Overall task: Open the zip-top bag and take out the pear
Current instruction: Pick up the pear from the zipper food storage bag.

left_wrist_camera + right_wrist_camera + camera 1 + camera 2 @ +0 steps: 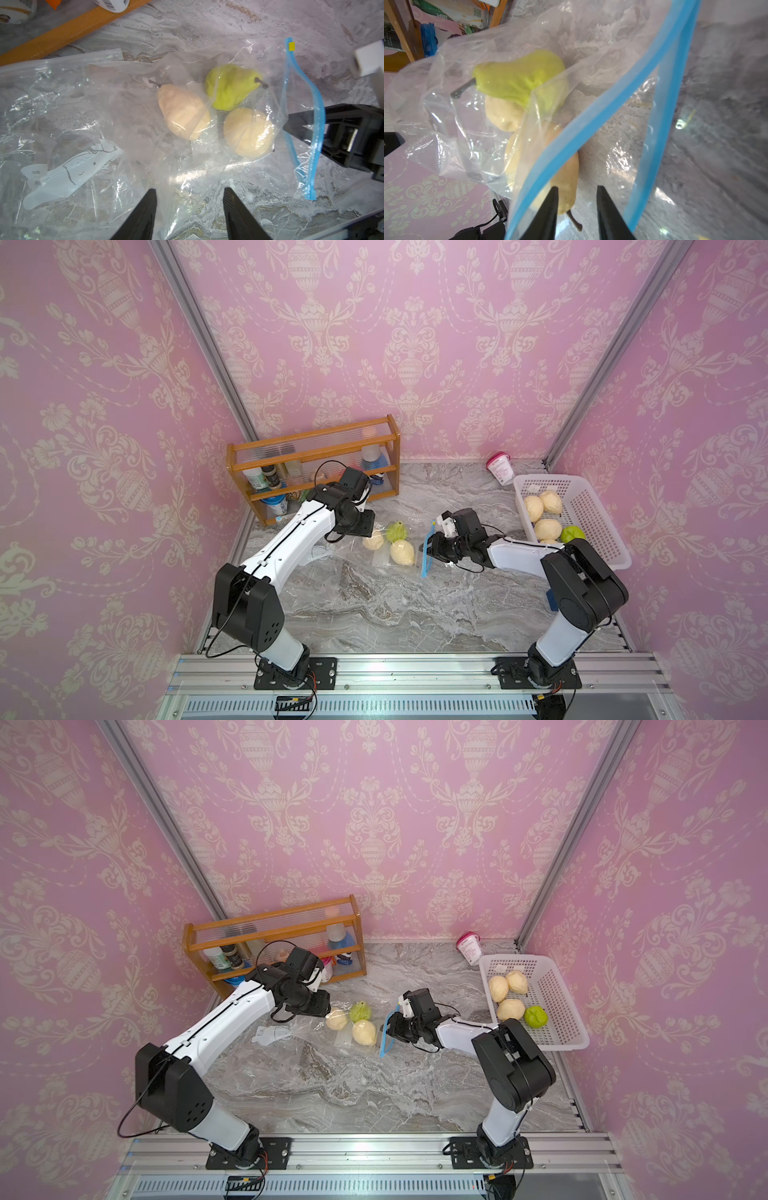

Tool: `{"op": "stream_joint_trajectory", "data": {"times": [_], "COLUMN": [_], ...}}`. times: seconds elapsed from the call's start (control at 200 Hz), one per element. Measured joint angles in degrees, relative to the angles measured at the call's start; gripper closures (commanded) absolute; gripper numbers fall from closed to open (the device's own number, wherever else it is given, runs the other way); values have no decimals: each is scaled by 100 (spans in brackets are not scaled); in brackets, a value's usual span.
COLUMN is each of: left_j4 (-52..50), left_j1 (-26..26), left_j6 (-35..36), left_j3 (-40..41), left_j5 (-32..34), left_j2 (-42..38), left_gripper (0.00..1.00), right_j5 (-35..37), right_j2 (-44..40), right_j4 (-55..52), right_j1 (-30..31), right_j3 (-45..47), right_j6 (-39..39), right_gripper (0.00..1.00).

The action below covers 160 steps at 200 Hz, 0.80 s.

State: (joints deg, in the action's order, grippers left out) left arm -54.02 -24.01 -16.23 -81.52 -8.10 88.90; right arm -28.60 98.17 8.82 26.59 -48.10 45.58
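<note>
Pears, three of them, lie inside the clear zip-top bag (116,116) on the marble desk (395,614). One green pear (228,87) sits with two pale pears (182,112) touching it in a loose cluster near the bag's mouth. The blue zip strip (583,128) is parted, and its two halves bow away from each other so the mouth stands open.

In the right wrist view the right claw (577,188) points into that opening between the two blue halves. Its jaws are set moderately apart with nothing clamped between them. The stem end of one pale pear lies just beside one fingertip.

The left claw (190,189) hangs over the bag's film on the side away from the mouth. Its jaws are also apart and hold nothing. Whether the tips touch the plastic cannot be told.

More crumpled clear film spreads beside the pears, carrying a white label (62,176) printed with a fish outline. Whether that film belongs to the same bag is unclear.

A wooden rack (311,435) with bottles and jars stands at the back of the desk behind the left arm. At the right edge sits a white basket (590,514) with more pears in it, pale ones and a green one. A pink-lidded tub (500,468) lies tipped over near the basket's far end.
</note>
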Motion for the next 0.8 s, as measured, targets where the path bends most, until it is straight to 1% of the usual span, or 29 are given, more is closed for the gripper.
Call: {"op": "stream_joint_trajectory", "data": {"times": [0.145,0.28,0.42,0.49,0.57,0.62,0.73,0.801], "left_j4": [212,520,828,1008,1266,1436,1825,1985], "left_j1": [-302,-546,-614,-619,-619,-619,-619,-619], "left_j6": [-302,-627,-798,-874,-962,-1019,-1163,-1224], "left_j3": [170,651,975,1036,1078,1099,1226,1340], "left_j5": [-647,-1058,-1130,-1128,-1110,-1106,-1064,-1049], "left_j2": [-160,94,518,614,675,728,909,1023], "left_gripper": [63,77,80,81,82,84,87,87], "right_j5": [-70,-129,-170,-175,-214,-243,-302,-319], "right_j2": [0,0,-26,-68,-125,-142,-146,-146], "right_j4": [39,0,-125,-205,-267,-295,-393,-463], "right_j1": [83,136,162,168,170,170,210,247], "right_j3": [-7,-7,-7,-7,-7,-7,-7,-7], "right_j6": [-90,-236,-472,-636,-809,-894,-1143,-1283], "right_gripper": [54,50,48,43,43,44,51,52]}}
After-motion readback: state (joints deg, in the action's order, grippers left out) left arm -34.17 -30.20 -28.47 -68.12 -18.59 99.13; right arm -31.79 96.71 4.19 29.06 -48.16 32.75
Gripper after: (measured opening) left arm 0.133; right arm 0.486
